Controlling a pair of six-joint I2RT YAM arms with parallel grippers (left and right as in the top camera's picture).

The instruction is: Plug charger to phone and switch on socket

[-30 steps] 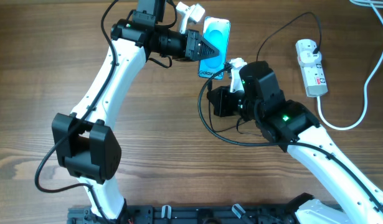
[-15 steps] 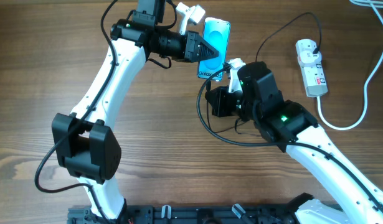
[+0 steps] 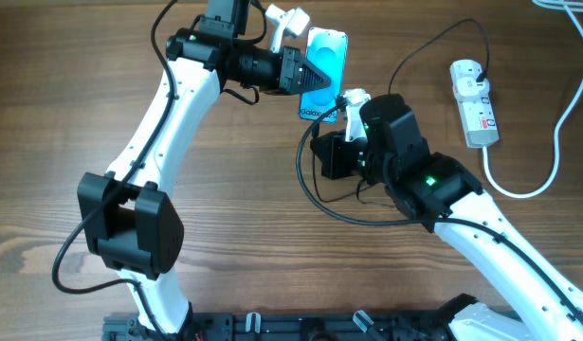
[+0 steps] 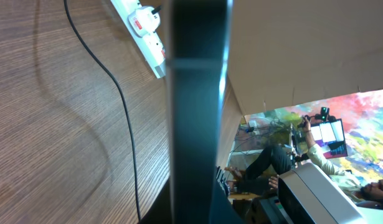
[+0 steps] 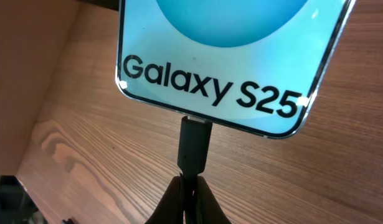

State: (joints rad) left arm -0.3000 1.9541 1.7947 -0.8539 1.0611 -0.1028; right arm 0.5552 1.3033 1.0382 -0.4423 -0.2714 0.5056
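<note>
My left gripper [image 3: 308, 76] is shut on the phone [image 3: 324, 74], holding it above the table; its teal screen reads "Galaxy S25" in the right wrist view [image 5: 222, 56]. In the left wrist view the phone shows edge-on [image 4: 197, 93]. My right gripper [image 5: 192, 194] is shut on the charger's black connector [image 5: 194, 149], whose tip sits at the port in the phone's bottom edge. In the overhead view the right gripper [image 3: 337, 121] is just below the phone. The black cable [image 3: 315, 194] loops under my right arm and runs to the white plug in the socket [image 3: 473, 102] at the right.
The socket's thick white cord [image 3: 556, 133] curves off the right edge. The socket and black cable also show in the left wrist view [image 4: 144, 31]. Bare wooden table [image 3: 253, 237] lies between the arms. A black rail [image 3: 272, 327] runs along the front edge.
The phone in my left gripper and my right gripper with the connector have both shifted slightly left. The socket has not moved.
</note>
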